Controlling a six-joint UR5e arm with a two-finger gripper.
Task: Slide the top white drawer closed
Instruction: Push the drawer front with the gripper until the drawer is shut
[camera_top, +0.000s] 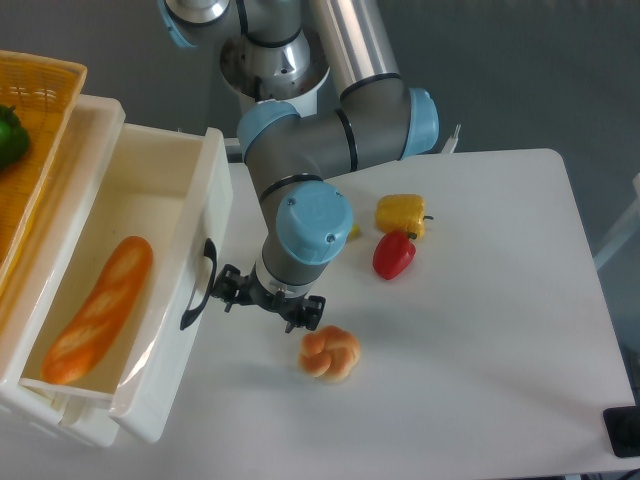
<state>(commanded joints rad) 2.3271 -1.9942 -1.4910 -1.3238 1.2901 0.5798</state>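
Gripper (262, 297) sits low over the table, just right of the drawer (190, 300) front, black fingers pointing toward the black arched handle (197, 283); the jaws are spread wide open, and contact with the handle is unclear. Drawer is at left, pulled out part way from the cabinet (95, 120), glossy white plastic, deep and rectangular, front panel tilted in view. Inside lies a long orange-brown baguette (98, 308) along the drawer's length. Table (500, 330) is flat matte white with rounded corner, grey floor behind and at right; a dark object (622, 430) shows at the lower right edge. Arm (320, 140) comes down from top centre, thick silver tube, grey joints with light blue caps, elbow folded right, then last wrist (310, 228) with blue cap facing camera directly above the gripper. Just right and below the gripper, apart from it, a knotted golden bread roll (330, 353) on the table. Further right, a red pepper (394, 255) touching or just beside a yellow pepper (402, 213), both glossy. A bit of another yellow item (353, 231) peeks from behind the wrist. Top left, woven yellow basket (40, 90) on the cabinet, with a green thing (10, 137) in it, partly cut off.
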